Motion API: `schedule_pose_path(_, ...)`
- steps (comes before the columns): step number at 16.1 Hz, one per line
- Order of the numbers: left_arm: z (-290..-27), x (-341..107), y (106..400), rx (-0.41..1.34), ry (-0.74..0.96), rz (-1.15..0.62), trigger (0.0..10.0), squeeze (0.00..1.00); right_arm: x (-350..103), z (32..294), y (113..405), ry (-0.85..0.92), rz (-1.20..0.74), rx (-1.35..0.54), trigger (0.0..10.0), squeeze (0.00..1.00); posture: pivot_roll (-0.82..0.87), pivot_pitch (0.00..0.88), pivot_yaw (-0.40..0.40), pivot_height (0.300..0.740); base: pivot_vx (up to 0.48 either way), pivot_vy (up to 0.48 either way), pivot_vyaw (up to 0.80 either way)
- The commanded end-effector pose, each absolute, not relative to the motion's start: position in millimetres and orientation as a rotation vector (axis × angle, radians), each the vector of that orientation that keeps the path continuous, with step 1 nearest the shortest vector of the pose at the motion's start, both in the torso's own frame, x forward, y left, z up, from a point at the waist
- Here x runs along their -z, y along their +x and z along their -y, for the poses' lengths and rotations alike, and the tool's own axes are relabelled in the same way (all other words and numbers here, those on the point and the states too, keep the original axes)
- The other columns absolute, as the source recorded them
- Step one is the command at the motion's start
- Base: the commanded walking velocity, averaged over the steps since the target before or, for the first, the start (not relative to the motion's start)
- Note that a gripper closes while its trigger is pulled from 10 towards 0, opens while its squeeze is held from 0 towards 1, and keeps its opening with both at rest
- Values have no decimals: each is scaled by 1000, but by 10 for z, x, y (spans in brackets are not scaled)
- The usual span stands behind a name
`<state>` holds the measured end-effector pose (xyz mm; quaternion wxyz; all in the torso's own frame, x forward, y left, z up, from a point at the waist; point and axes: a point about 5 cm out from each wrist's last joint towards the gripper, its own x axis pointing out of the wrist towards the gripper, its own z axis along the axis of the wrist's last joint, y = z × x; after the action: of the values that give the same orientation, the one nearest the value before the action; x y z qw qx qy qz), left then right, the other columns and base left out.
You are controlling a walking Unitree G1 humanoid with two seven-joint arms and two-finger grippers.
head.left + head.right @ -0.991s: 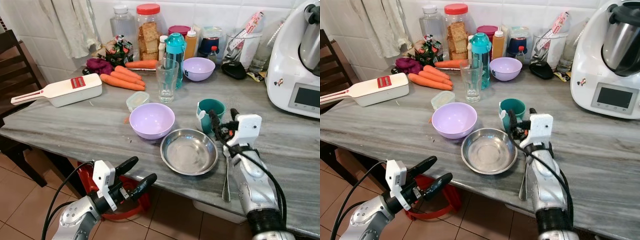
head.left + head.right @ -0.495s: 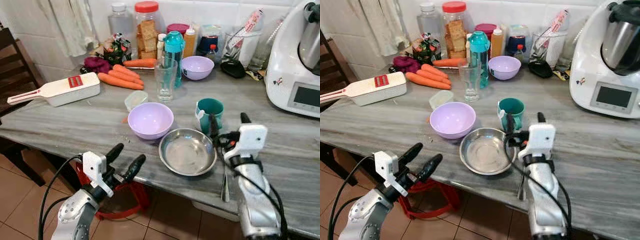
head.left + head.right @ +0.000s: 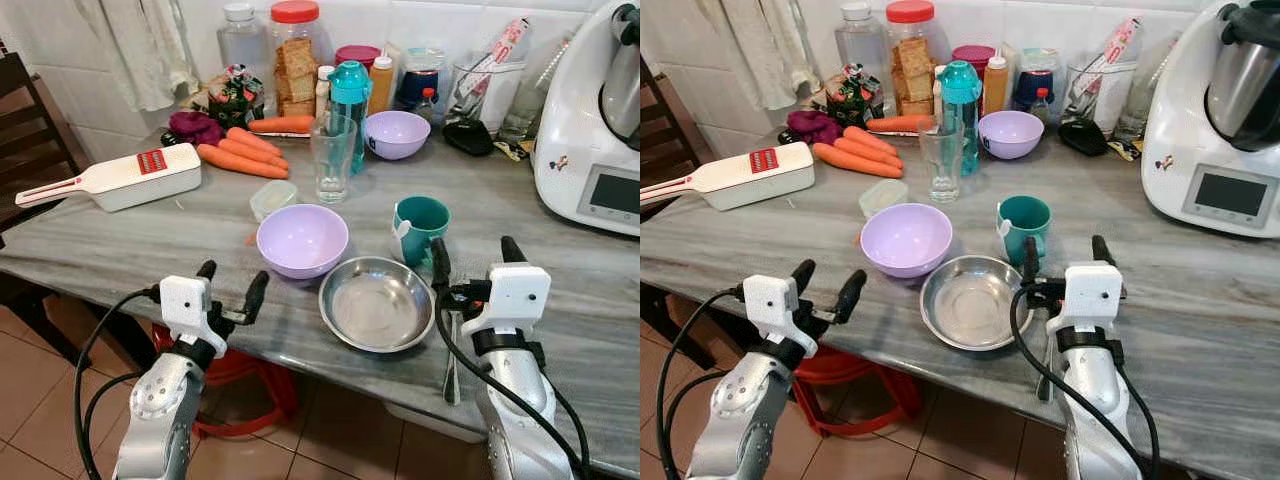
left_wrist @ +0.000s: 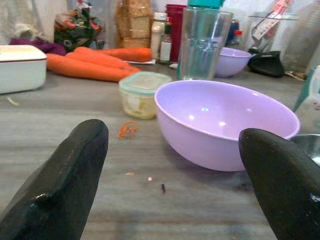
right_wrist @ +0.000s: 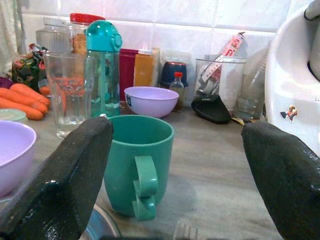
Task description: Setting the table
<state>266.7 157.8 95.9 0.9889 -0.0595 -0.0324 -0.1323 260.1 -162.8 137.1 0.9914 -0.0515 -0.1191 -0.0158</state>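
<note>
My left claw (image 3: pixel 231 285) hangs at the near edge of the grey marbled bench (image 3: pixel 150 235), its two black fingers spread wide and holding nothing. Through my left wrist camera those fingers frame the nearer lilac bowl (image 4: pixel 225 122), which sits on the bench beyond them, apart from both tips. Just beside that bowl lies a small lidded tub (image 4: pixel 138 93), with a scrap of orange peel (image 4: pixel 128 130) near it.

My right claw (image 3: pixel 476 262) is raised over the bench, fingers likewise spread and empty. Between them, in the right wrist view, stands the teal mug (image 5: pixel 138 170) upright, handle turned toward me, untouched by either finger. The steel dish (image 3: pixel 377 303) rests just beside the mug and the lilac bowl, between my two claws. A fork (image 3: pixel 452 362) lies on the bench below my right wrist, next to the dish.

Farther back stand a clear drinking glass (image 3: pixel 332 158), a teal water bottle (image 3: pixel 350 105) just behind it, and a second lilac bowl (image 3: pixel 397 135). Carrots (image 3: pixel 243 157) lie to my left near a white slicer (image 3: pixel 115 180), and a white kitchen machine (image 3: pixel 592 130) stands at my far right.
</note>
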Motion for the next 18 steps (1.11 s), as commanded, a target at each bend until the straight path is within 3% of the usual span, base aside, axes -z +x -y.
schedule_pose_path(1, -1586, -979, 2708, 247, -107, 60, 10000, 0, -1455, 1606, 2599, -113, 262, 29, 10000, 1000, -3, 0, 40, 740, 0, 0, 800)
schedule_pose_path(10, -1648, -1020, 2767, 122, -47, 72, 10000, 0, -1452, 1561, 2619, -113, 252, 12, 10000, 1000, 6, 0, 40, 740, 0, 0, 800)
schedule_pose_path(18, -1590, -1011, 2777, 148, -77, 66, 10000, 0, -1460, 1521, 2628, -105, 260, -15, 10000, 1000, 8, 0, 44, 740, 0, 0, 800)
